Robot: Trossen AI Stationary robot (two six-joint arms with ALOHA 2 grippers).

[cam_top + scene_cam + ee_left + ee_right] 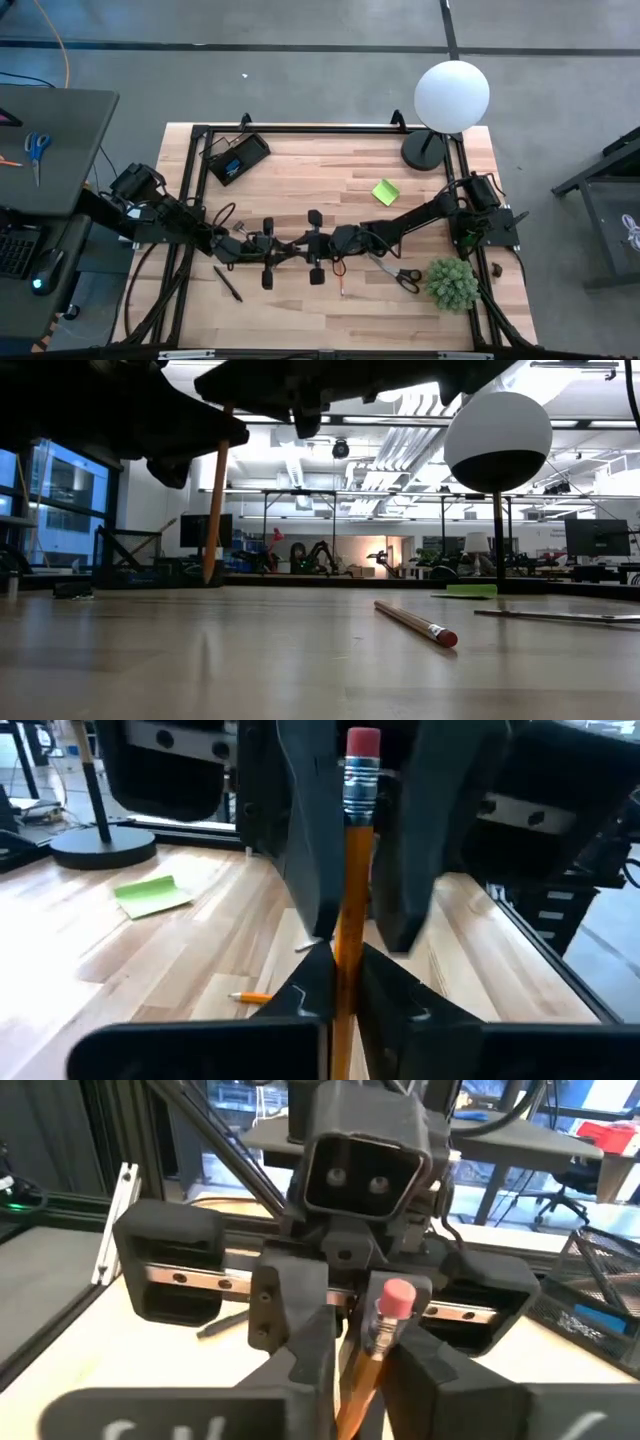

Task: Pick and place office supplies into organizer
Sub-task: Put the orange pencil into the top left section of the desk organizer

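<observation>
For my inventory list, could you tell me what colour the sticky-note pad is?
Lime green; the sticky-note pad shows best in the left wrist view.

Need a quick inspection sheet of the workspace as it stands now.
Surface: wooden table, black frame round it.
Job's things: pencil held near upright mid-table; second pencil, pen, scissors and sticky pad loose; organizer in a left corner.
Clutter: lamp, plant.
Grippers: left gripper shut on pencil; right gripper at its eraser end, facing it.
Cables: black cable loops beside left arm.
Surroundings: side desk with blue scissors; open lab behind.
</observation>
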